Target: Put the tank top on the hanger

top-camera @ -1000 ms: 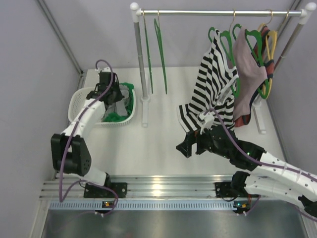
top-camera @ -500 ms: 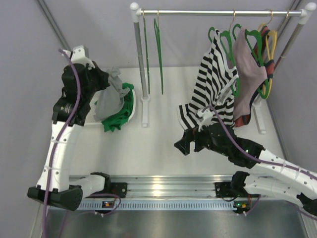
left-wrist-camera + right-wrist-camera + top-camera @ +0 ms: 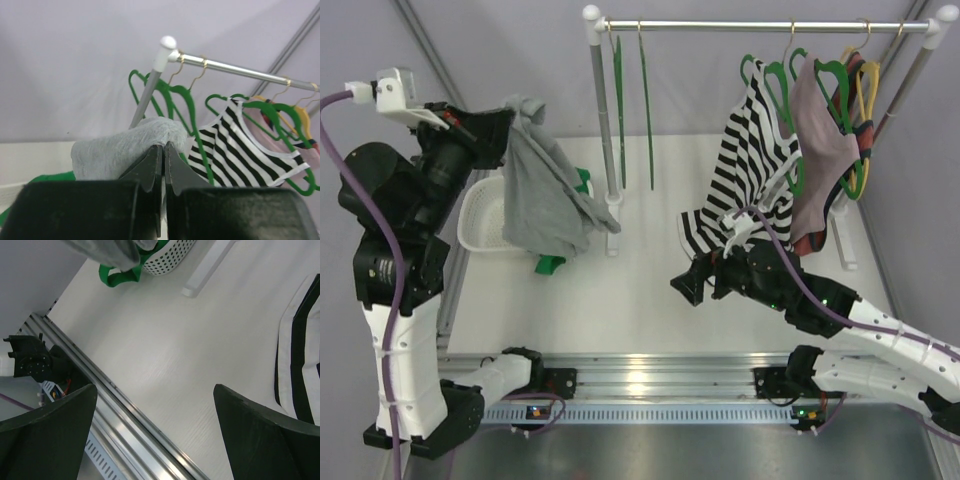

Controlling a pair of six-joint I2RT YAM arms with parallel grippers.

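Hanging from the left claw (image 3: 163,150), the plain light-grey sleeveless knit tank top (image 3: 545,190) droops in the air at about ten o'clock in the top view, above the white plastic basket (image 3: 480,215); the claw's two black fingers (image 3: 150,165) are pressed tight together on a fold of the grey cloth, with hardly any gap; a bright green garment (image 3: 550,263) pokes out below the tank top, beside the basket; a thin bright-green triangle hanger (image 3: 645,100) with a gold hook hangs on the silver metal rail (image 3: 760,26) at twelve o'clock, with one more like it just beside, both apart from the tank top; a black-and-white striped top (image 3: 750,170) hangs at two o'clock; the right claw (image 3: 154,395) sits low at about four o'clock near the middle, above the white table (image 3: 640,300), its fingers spread wide and holding nothing.
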